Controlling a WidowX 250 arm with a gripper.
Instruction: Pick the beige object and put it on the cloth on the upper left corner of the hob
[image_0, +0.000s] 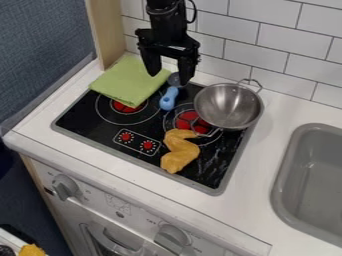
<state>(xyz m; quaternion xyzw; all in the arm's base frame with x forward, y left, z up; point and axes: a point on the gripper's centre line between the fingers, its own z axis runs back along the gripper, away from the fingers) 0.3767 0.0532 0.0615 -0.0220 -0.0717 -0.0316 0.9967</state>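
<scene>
My gripper (169, 77) hangs open at the top centre, above the back edge of the hob, with its two fingers apart and nothing held between them. The beige object (180, 150), a tan, wavy piece, lies on the front right part of the black hob (100, 131), forward of and below the gripper. A green folded cloth (129, 81) covers the upper left corner of the hob, to the left of the gripper.
A metal pan (229, 106) stands at the hob's back right, its handle close to the beige object. A blue-handled utensil (169, 98) lies between cloth and pan. The grey sink (314, 180) is at the right; a tiled wall (260, 40) rises behind.
</scene>
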